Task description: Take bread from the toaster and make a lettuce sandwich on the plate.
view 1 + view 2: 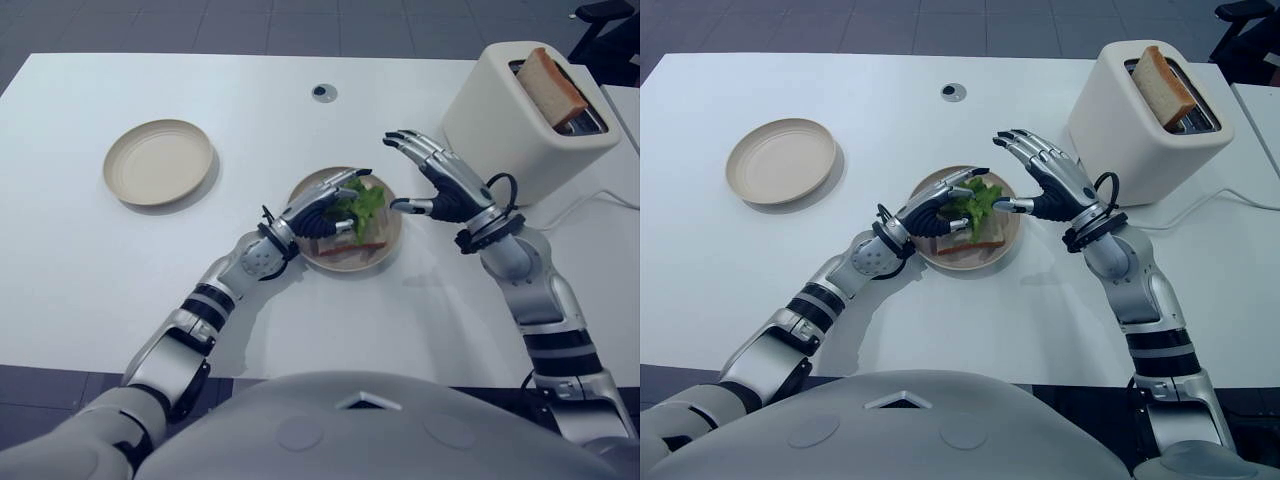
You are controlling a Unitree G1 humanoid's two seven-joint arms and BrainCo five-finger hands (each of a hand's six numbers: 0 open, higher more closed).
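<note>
A toasted bread slice [550, 85] stands upright in the cream box-shaped toaster [500, 135], behind and to the right of the spread, empty right hand [440, 185], the nearer hand. The left hand [318, 212] loosely pinches the green lettuce leaf [365, 203] over the tan round plate [393, 238].

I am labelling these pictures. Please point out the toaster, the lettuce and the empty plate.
toaster [495, 125]: left eye view, its front wall.
lettuce [368, 205]: left eye view, middle of the leaf.
empty plate [160, 162]: left eye view, its bare middle.
</note>
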